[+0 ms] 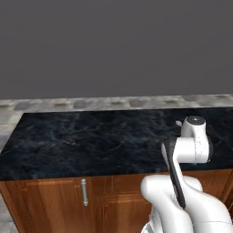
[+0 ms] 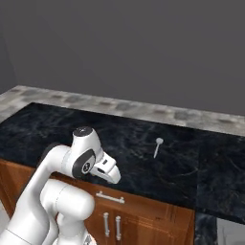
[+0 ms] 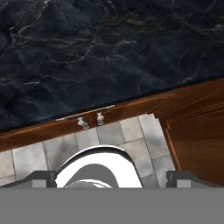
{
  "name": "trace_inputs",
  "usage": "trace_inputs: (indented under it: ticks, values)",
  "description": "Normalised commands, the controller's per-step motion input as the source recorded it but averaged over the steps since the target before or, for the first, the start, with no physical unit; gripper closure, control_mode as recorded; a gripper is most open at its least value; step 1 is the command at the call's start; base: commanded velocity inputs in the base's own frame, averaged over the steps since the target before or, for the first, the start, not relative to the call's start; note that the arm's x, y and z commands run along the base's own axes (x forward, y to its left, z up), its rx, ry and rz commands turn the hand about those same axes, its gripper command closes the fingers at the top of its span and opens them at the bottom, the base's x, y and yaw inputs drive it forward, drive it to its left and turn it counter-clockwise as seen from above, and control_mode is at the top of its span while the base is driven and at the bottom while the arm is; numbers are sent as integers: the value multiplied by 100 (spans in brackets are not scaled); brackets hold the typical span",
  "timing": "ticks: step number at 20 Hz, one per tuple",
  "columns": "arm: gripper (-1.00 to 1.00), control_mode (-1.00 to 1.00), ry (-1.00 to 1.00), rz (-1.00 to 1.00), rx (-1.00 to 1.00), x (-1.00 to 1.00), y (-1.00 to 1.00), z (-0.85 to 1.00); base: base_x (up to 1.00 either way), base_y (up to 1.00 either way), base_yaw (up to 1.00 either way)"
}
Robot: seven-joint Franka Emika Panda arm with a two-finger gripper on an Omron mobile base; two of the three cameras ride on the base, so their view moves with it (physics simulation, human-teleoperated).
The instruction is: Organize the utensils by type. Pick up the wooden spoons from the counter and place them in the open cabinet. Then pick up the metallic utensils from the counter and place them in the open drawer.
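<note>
A small pale metallic utensil [image 2: 157, 147] with a round head lies on the dark marble counter [image 2: 57, 124], right of the middle. My gripper [image 2: 112, 176] hangs in front of the counter's front edge, left of and nearer than the utensil, well apart from it. In the hand view its fingertips [image 3: 43, 178] stand wide apart at the bottom, so the gripper [image 3: 111, 178] is open with nothing between them. It looks down at the counter [image 3: 109, 43] and the floor. The wooden spoons, the open cabinet and the open drawer are out of view.
Wooden cabinet fronts with silver handles [image 1: 84, 192] [image 2: 110, 197] run below the counter [image 1: 91, 136]. The hand view has two small handles [image 3: 90, 120] under the counter edge, grey floor tiles [image 3: 109, 135] and a wooden panel [image 3: 197, 135] at right. A grey wall stands behind.
</note>
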Motion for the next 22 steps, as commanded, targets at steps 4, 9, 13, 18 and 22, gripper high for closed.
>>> trace_inputs:
  ticks: [4, 9, 13, 18, 22]
  values:
    - [-100, 100, 0, 0, 0, 0, 0, 0, 29, -47, 0]
    - [-100, 100, 0, 0, 0, 0, 0, 0, 1, -5, 0]
    - [-100, 100, 0, 0, 0, 0, 0, 0, 0, 0, 0]
    - [-100, 100, 0, 0, 0, 0, 0, 0, 6, -8, 0]
    - [-100, -100, 4, 8, 6, 43, -36, 0, 10, -8, 0]
